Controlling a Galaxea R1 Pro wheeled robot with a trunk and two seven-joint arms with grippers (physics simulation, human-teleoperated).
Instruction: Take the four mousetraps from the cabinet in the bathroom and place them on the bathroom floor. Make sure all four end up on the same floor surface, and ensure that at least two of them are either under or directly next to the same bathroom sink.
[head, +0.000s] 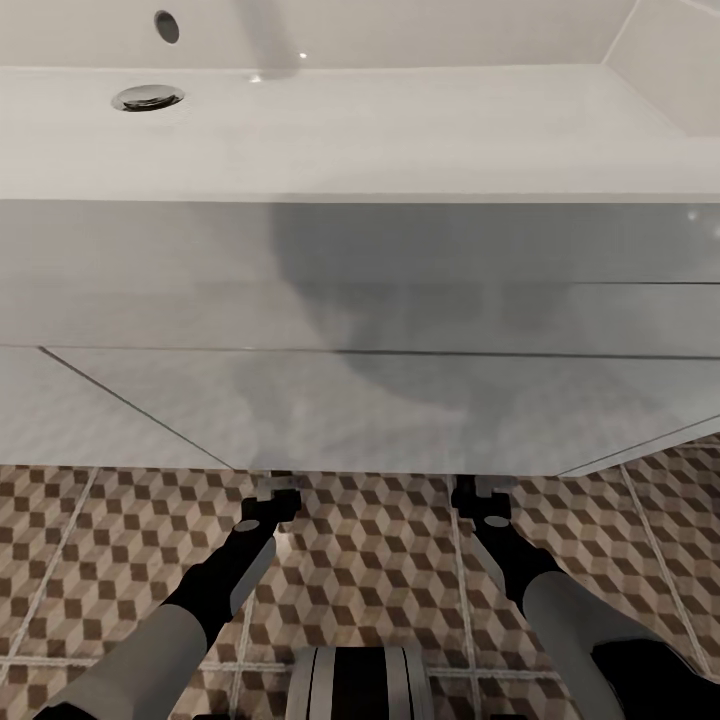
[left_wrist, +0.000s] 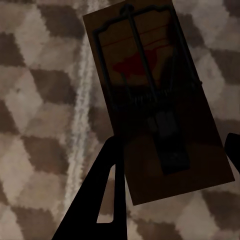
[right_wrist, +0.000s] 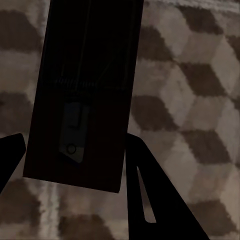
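Observation:
A brown wooden mousetrap (left_wrist: 150, 100) with a dark wire bar and a red mark sits between the fingers of my left gripper (left_wrist: 172, 145), close above the cube-patterned bathroom floor (left_wrist: 35, 125). A second mousetrap (right_wrist: 85, 75), in deep shadow, is held the same way in my right gripper (right_wrist: 74, 142). From the head camera both arms reach down and forward. The left wrist (head: 270, 495) and right wrist (head: 482, 498) end at the lower edge of the white vanity (head: 360, 300), which hides the fingertips. The bathroom sink (head: 400, 130) lies directly above. The cabinet is in view.
The sink's chrome drain (head: 147, 97) and overflow hole (head: 167, 26) are at the upper left. The vanity front overhangs the floor tiles (head: 370, 570). My base (head: 358, 682) shows at the bottom edge between the arms.

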